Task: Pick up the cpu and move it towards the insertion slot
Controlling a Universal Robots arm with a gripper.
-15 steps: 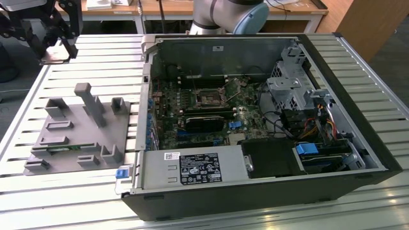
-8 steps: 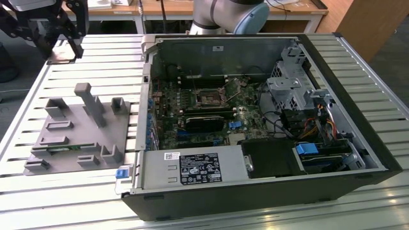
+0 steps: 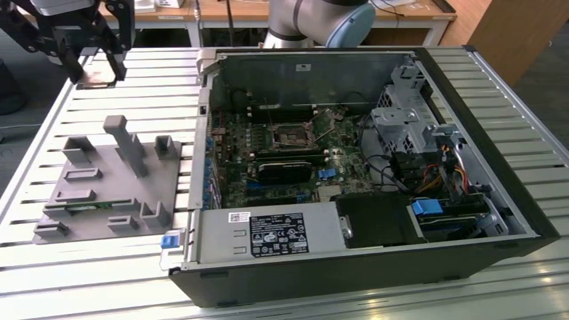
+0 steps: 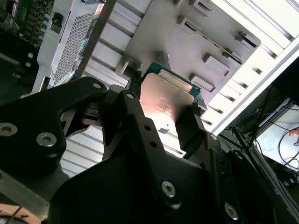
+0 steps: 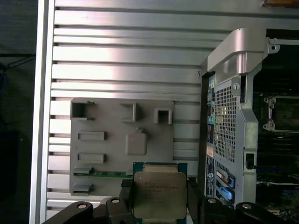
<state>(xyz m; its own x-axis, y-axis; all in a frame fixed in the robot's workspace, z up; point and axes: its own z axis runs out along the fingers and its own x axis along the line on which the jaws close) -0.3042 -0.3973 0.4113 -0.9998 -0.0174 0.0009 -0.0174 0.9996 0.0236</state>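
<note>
Cpu [image 5: 159, 193] is pinched between the two black fingers [image 4: 187, 126] of the gripper [image 3: 95, 72], which are clamped on two opposite edges.

Orientation: the chip is held flat, with its metal lid facing both wrist cameras. It is seen as a thin, roughly level slab in the exterior view. The outline is near square, so no clear long axis can be made out. A green board edge is exposed past the lid on the side pointing away from the gripper body, toward the grey plastic fixture [image 3: 116, 180].

Location: in the exterior view the gripper is seen over the far part of the slotted metal table [image 3: 89, 273], on the exterior view's left. It is placed beyond the fixture and apart from it, outside the open computer case [image 3: 356, 273]. In the first wrist view the chip is seen overlapping the fixture's edge, just beside the thin green circuit strip [image 5: 107, 174] seated there.

Insertion slot [image 3: 292, 135] is seen on the board inside the case as a silver frame around a dark centre. It is well apart from the cpu, with the case wall between them.
</note>
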